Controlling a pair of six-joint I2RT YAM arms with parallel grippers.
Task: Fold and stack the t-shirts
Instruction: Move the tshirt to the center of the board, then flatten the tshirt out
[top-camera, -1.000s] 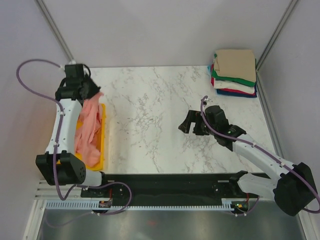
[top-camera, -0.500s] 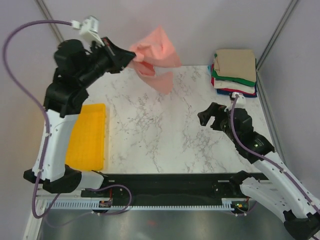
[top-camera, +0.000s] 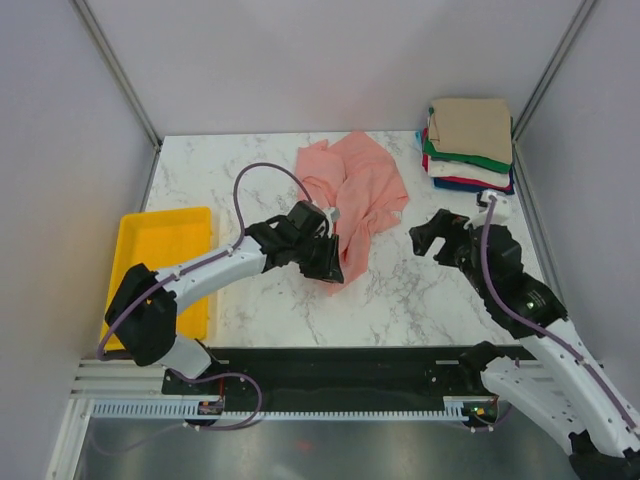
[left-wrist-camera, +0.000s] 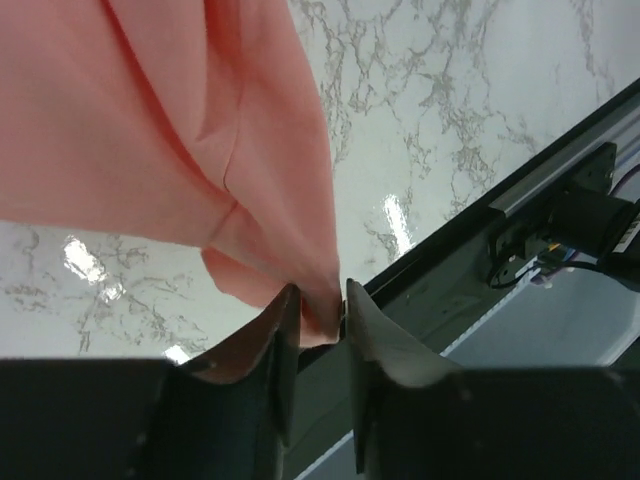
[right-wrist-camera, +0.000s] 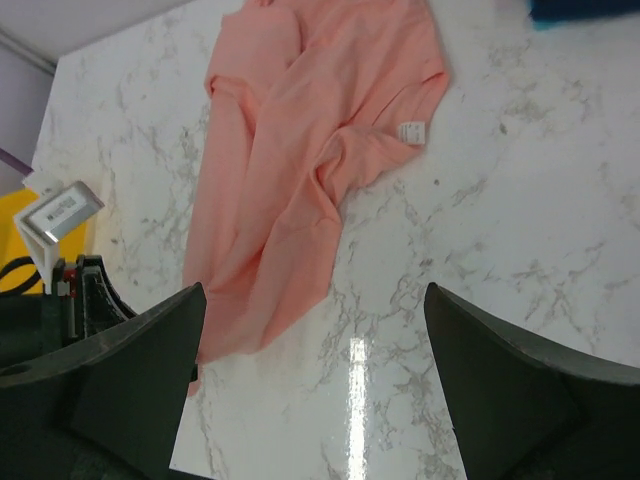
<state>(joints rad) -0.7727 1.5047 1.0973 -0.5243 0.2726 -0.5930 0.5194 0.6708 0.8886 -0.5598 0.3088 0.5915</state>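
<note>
The salmon-pink t-shirt (top-camera: 355, 185) lies crumpled and unfolded on the marble surface (top-camera: 250, 180), toward the far side and a little right of the middle, with one long tail of cloth trailing toward the near side. The left end effector (top-camera: 328, 268) sits low at the near tip of that tail. In the left wrist view its two fingers (left-wrist-camera: 275, 335) stand only narrowly parted, with a corner of the t-shirt (left-wrist-camera: 150, 120) tucked between them and touching both; whether they press the cloth or merely flank it cannot be told. The right end effector (top-camera: 430, 232) hovers over bare surface just right of the shirt, well apart from it, with its jaws spread wide and nothing between them. Its wrist view looks down on the t-shirt (right-wrist-camera: 300, 130), which is spread in loose folds with a small white label (right-wrist-camera: 408, 132) showing near its right edge. In the far right corner rests the stack of folded t-shirts (top-camera: 470, 145), tan on top, then green, white, red and blue below, apart from both arms. The yellow tray (top-camera: 165, 230) lies at the left side of the surface, beside the left arm
</note>
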